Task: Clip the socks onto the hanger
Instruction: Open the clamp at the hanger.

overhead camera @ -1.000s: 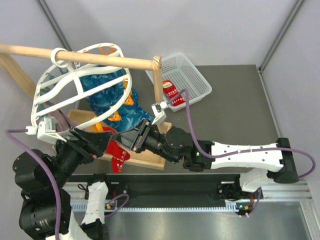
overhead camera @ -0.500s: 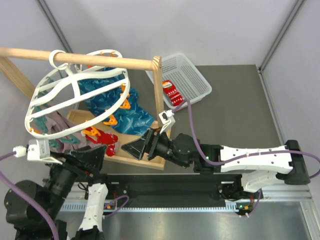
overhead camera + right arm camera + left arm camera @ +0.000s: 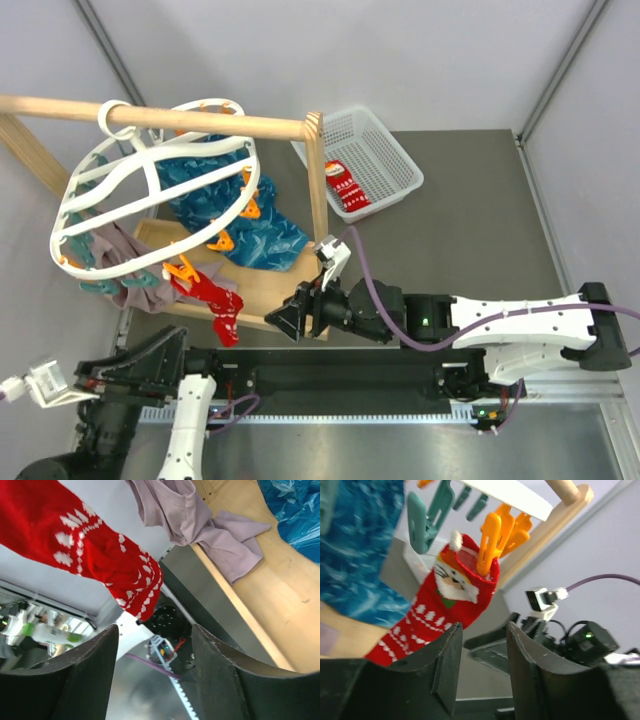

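**Fig.** One wooden rail [image 3: 200,120] carries one white hanger [image 3: 150,175] by its hook. One white basket [image 3: 405,160] stands to the right.

Two grippers sit below the hanger.
- **Left gripper** [image 3: 482,630]: fingers part-way apart, with nothing between them.
- **Right gripper** [image 3: 155,635]: fingers spread wide, likewise empty.

Two red socks are visible.
- **Clipped sock** [image 3: 455,595]: hangs by its cuff from an orange clip [image 3: 492,545] on the hanger's near rim, clear of both grippers.
- **Second sock** [image 3: 345,190]: lies in the basket, not yet hung.

**Hazards, as judged:**
- The clip appears to bite only the cuff's edge, so a swing of the hanger might shake the sock loose.
- The hanger sits tilted on the rail, so an arm passing toward the basket could knock it and set it rocking.

There are several orange clips, but an exact count cannot be made.
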